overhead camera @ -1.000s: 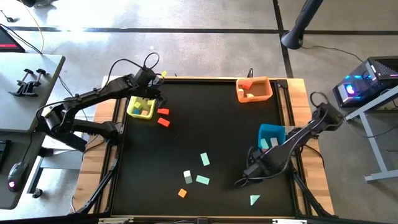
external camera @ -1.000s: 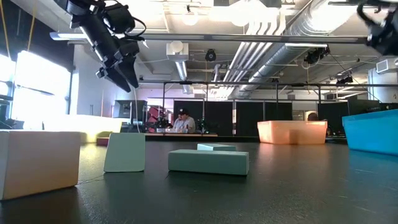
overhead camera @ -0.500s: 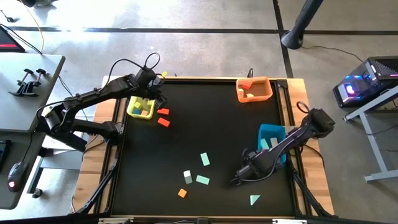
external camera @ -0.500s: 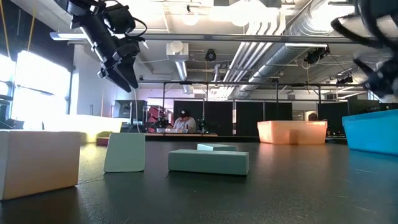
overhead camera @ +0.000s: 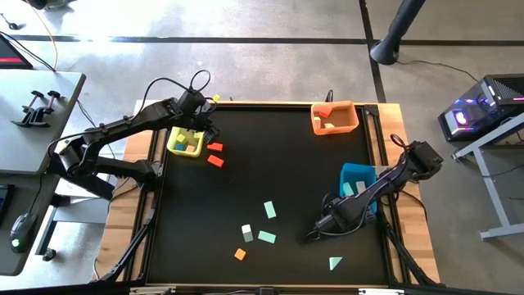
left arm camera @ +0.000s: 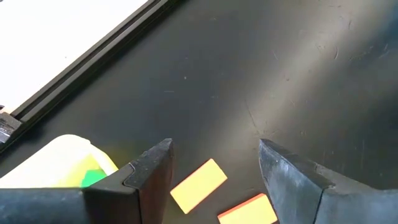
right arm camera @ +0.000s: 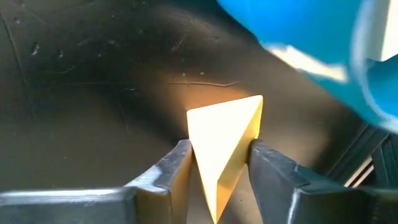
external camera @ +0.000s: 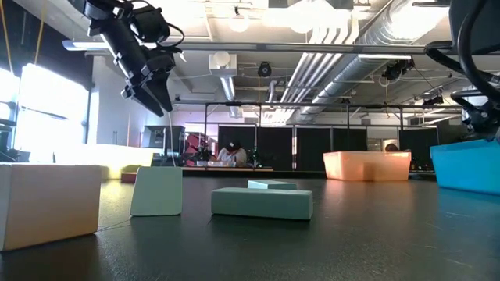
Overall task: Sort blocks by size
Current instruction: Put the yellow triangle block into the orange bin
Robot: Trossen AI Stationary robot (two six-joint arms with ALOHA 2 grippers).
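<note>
I count three plastic bins: yellow (overhead camera: 185, 142), orange (overhead camera: 335, 118), blue (overhead camera: 357, 179). Loose wooden blocks: four mint (overhead camera: 267, 237), two red (overhead camera: 215, 161), one orange (overhead camera: 240, 254).

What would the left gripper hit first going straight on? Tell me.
Probably the red block lying on the black table, straight ahead of the open left gripper; the other red block lies just beside it. Depth is uncertain.

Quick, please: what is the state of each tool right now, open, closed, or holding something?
Left tool: open, holding nothing, beside the yellow bin.
Right tool: closed on a yellow triangular block, near the blue bin.
</note>
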